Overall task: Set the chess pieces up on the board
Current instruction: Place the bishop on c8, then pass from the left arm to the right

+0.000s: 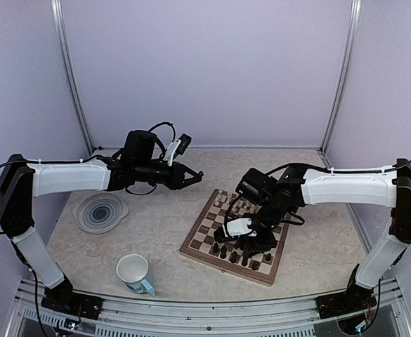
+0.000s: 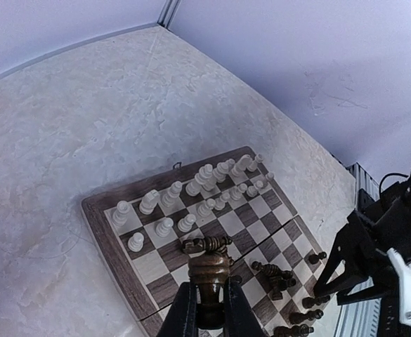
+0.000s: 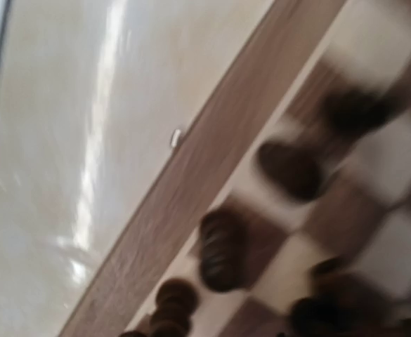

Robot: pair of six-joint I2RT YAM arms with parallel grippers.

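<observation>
Left wrist: left fingers (image 2: 185, 313) clamp dark chess piece (image 2: 209, 269), board (image 2: 95, 213) beyond

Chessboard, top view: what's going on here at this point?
Two arms are setting up a chess set. The left gripper is shut on a dark piece, held in the air beside the board. The right gripper is low over the board's near side, among the dark pieces, which are only partly lined up. I can't tell whether it is open. The white pieces stand in two rows on the far side.
</observation>
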